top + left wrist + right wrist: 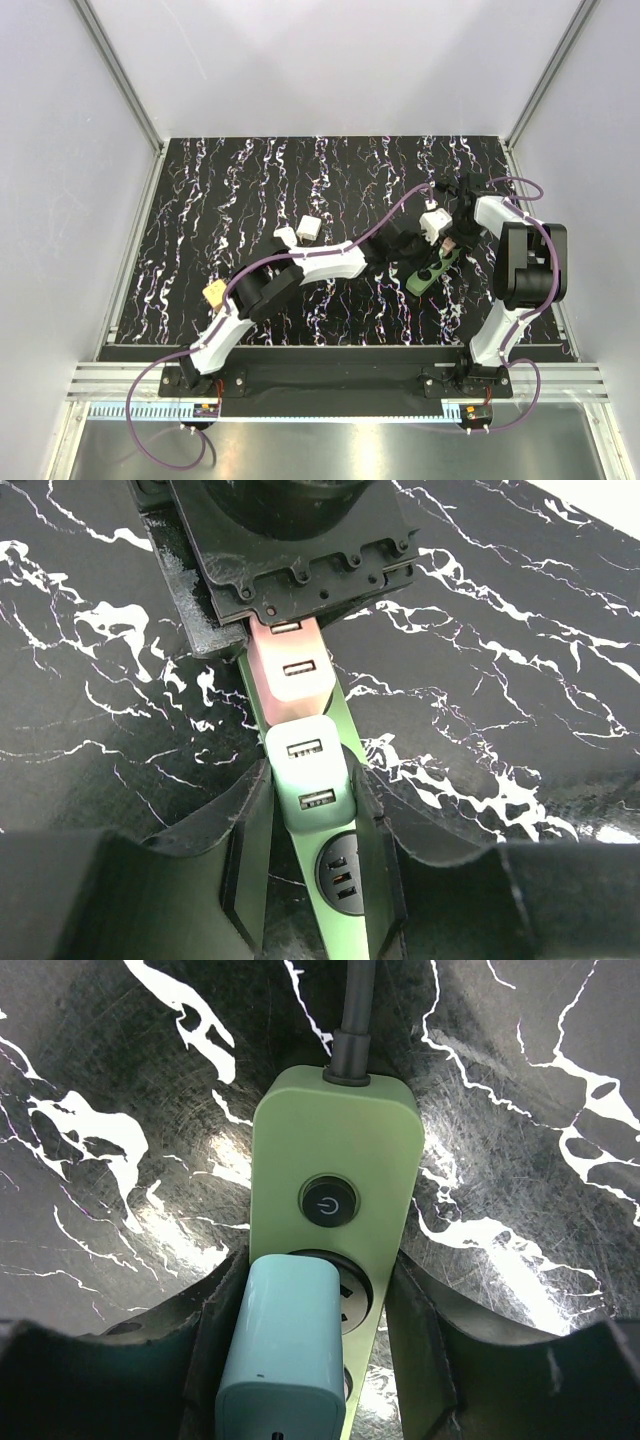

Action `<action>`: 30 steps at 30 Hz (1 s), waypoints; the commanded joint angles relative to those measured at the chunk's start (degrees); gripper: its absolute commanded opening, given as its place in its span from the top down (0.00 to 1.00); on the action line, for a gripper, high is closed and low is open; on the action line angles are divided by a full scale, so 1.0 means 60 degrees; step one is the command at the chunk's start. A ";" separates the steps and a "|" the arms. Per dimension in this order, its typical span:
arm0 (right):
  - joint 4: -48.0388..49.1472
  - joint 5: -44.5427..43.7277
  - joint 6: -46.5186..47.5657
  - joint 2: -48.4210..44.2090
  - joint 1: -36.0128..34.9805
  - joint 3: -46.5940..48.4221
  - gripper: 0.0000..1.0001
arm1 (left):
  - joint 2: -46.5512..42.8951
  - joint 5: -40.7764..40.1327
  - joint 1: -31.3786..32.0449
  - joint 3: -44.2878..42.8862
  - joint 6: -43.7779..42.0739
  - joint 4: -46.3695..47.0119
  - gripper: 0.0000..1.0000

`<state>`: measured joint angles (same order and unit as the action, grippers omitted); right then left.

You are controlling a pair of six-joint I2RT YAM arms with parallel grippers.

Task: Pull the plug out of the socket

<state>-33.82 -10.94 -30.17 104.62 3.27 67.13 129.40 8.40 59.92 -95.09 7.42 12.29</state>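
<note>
Between the fingers of the right gripper [318, 1270] lies one end of the socket [335, 1130], w/ the plug [285, 1355] standing in the outlet just under the wrist. The jaws are part-way apart, a finger close on each side; a sliver of green shows btwn the plug and one finger, so can't tell whether they pinch the plug, the socket or neither. Just past the fingertips is a round black power button [330, 1201], then a grey cable [352, 1020] leaving the end; only this cam shows those two.

The left wrist cam gives the rest: the left gripper [312, 778] holds a white plug seated further along the socket, jaws part-way apart, both fingers laid against the plug's sides. Back toward the wrist is an empty outlet [340, 872], round and black. Ahead of the fingertips is the same plug, pinkish here but pale teal in the other cam, its far end under the right gripper's black body; each plug shows two USB ports, seen only from here.

Top cam: the two tools meet nose to nose over the socket, which lies flat and slanted on the black marbled table [250, 180]. Well back from the left gripper, beside its forearm, are a white adapter [308, 228] and a smaller white block [285, 236]. The socket is long and narrow; it looks dark green from above and lighter yellow-green close up.
</note>
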 commanded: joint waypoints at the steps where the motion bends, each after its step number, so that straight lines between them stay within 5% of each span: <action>1: 0.0730 -0.1707 0.0620 0.0318 0.0056 0.0046 1.00 | -0.1353 0.0841 0.0414 -0.1553 0.0286 0.1731 1.00; 13: 0.0672 -0.2131 0.0678 0.0259 -0.0032 0.0047 1.00 | -0.0064 -0.0669 0.0224 -0.3854 0.2452 0.0426 1.00; 17: 0.0686 -0.2132 0.0678 0.0259 -0.0047 0.0061 1.00 | -0.0414 -0.0463 0.0018 -0.2980 0.2368 0.1084 1.00; 21: 0.0686 -0.2088 0.0693 0.0288 -0.0061 0.0076 1.00 | -0.1189 0.0108 0.0120 -0.0900 0.0924 0.3655 1.00; 30: 0.0686 -0.2015 0.0678 0.0303 -0.0047 0.0090 1.00 | -0.2201 -0.2335 0.0867 0.0891 -0.1482 0.4483 1.00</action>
<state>-33.76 -16.53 -28.95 105.10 1.80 67.79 128.86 -0.56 62.74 -90.43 6.81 21.08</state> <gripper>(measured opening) 0.557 0.352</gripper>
